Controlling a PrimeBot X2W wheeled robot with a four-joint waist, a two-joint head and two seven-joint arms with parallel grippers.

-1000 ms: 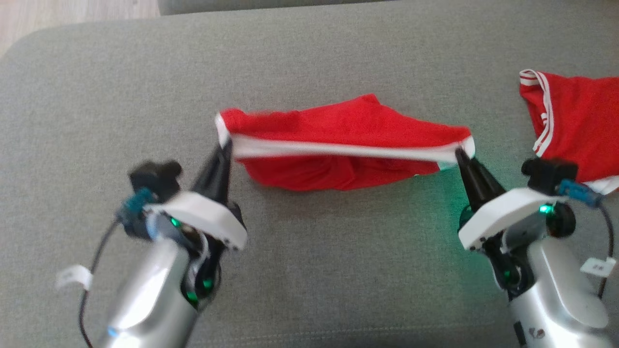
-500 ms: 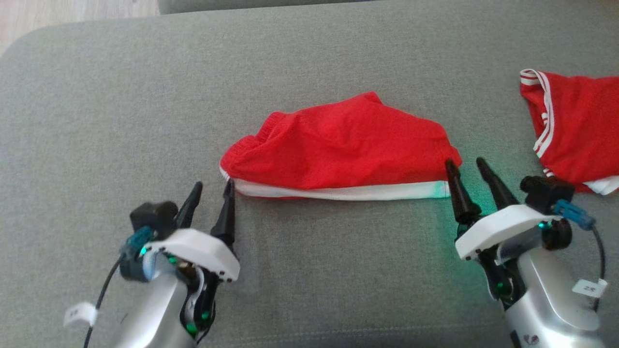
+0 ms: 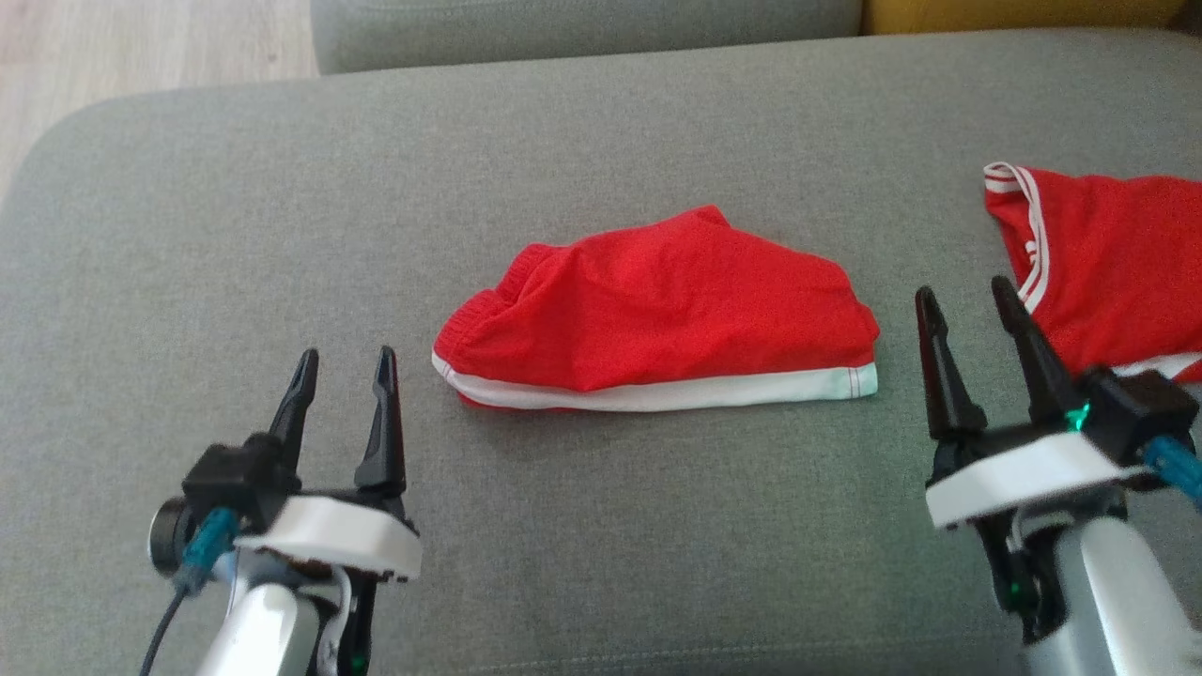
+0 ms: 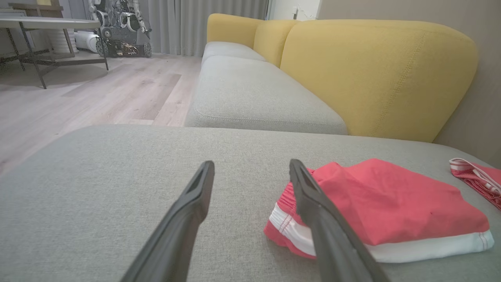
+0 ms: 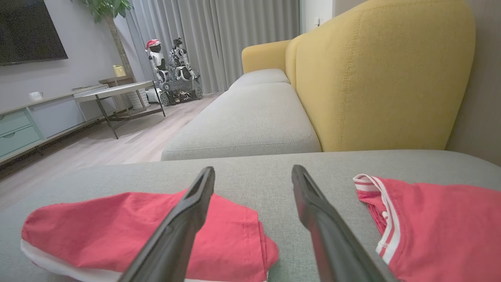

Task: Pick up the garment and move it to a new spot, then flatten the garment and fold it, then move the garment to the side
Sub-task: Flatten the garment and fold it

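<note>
The garment point(image 3: 657, 310), red with a white band along its near edge, lies folded over on the grey cushion point(image 3: 601, 141). My left gripper point(image 3: 346, 355) stands open just left of the garment's near left corner, apart from it. My right gripper point(image 3: 964, 291) stands open just right of its right end, nothing between the fingers. In the left wrist view the left gripper point(image 4: 252, 163) is open with the garment point(image 4: 391, 203) beyond its right finger. The right wrist view has the right gripper point(image 5: 253, 169) open, the garment point(image 5: 117, 227) behind its left finger.
A second red piece with white stripes point(image 3: 1108, 263) lies at the cushion's right edge, close to my right gripper, and appears again point(image 5: 442, 219). A yellow backrest point(image 4: 372, 70) rises behind the cushion. Wood floor point(image 3: 141, 47) lies beyond the cushion's far left corner.
Both grippers opened and let go of the garment's stretched white edge. The garment settled folded on the cushion. Both grippers drew back from it, and the head camera shifted slightly.
</note>
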